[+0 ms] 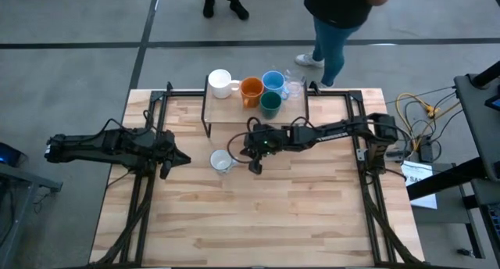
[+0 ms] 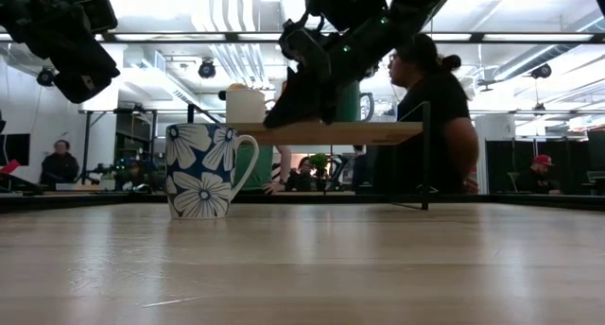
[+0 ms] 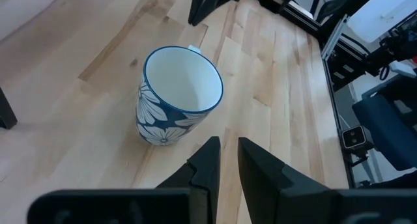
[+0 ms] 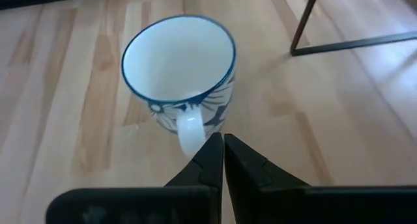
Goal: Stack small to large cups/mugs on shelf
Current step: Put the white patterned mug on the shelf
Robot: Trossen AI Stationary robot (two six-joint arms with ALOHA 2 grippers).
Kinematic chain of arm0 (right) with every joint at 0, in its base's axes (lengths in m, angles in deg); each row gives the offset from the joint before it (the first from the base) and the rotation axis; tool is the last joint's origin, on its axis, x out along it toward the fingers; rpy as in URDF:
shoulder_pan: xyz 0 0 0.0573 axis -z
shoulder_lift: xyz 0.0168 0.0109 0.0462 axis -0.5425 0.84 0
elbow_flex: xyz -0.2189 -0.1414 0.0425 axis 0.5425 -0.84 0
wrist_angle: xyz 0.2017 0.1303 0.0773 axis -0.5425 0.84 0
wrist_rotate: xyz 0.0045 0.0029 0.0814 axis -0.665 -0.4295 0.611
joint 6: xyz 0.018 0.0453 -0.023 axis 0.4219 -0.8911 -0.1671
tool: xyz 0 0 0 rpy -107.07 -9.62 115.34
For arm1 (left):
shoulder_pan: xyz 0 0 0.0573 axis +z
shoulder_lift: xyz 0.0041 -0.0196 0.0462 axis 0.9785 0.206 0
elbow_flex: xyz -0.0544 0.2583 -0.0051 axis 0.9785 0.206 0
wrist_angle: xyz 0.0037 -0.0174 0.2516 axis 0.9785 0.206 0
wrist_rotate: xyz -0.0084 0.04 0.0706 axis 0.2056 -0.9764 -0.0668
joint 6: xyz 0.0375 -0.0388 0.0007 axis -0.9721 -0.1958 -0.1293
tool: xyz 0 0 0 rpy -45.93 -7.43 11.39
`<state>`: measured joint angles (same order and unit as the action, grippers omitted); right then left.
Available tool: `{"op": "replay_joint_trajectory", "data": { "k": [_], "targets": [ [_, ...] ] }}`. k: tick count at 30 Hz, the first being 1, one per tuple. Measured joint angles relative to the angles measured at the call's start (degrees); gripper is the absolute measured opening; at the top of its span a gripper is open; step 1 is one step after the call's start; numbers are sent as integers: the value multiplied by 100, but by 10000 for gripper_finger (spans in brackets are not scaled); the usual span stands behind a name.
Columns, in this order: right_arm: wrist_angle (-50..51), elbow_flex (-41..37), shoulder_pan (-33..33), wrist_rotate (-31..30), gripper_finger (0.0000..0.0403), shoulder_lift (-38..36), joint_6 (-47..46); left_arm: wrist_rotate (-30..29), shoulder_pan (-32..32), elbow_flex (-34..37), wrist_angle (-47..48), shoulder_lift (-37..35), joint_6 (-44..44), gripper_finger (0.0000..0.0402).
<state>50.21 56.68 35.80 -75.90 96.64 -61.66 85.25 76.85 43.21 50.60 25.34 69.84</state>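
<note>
The dark-patterned mug (image 1: 221, 161) stands upright on the bare table (image 1: 258, 222), just in front of the shelf (image 1: 234, 112) and apart from it. You look straight into it from both wrist cameras: a white inside with nothing in it, blue rim, white flowers on dark blue, its handle (image 4: 189, 129) turned toward your right gripper (image 4: 223, 149).

That right gripper hangs just beside the handle, its jaws pressed together on nothing, clear of the mug. Your left gripper (image 3: 225, 152) sits on the mug's other side, near but apart, its jaws a narrow slit with nothing between them. The mug sits between the two.

On the shelf you have five vessels crowded together: one white mug (image 1: 220, 84), one orange mug (image 1: 251, 90), one light blue mug (image 1: 273, 82), one dark green cup (image 1: 270, 104) and one clear glass (image 1: 294, 87), the last hard to make out from above. What they hold cannot be told from these views. That makes six vessels in all, one on the table.

Your right arm (image 1: 336, 130) reaches in across the shelf's front edge, and in the low view it blocks most of the shelf's cups. A black shelf leg (image 4: 306, 22) stands near the mug. Beyond the table's far side one person (image 1: 337, 19) stands close, a second pair of legs (image 1: 223, 1) farther off, and others sit in the room behind.
</note>
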Motion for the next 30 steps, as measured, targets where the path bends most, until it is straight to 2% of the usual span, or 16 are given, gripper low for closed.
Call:
{"op": "replay_joint_trajectory", "data": {
  "k": [19, 30],
  "targets": [
    [-62, 26, -34, 171, 8, 363, -63, 2, 0, -17, 0, 24, -2, 40],
    [277, 1042, -220, 345, 8, 962, 86, 7, 0, -24, -2, 11, -2, 40]
  ]
}}
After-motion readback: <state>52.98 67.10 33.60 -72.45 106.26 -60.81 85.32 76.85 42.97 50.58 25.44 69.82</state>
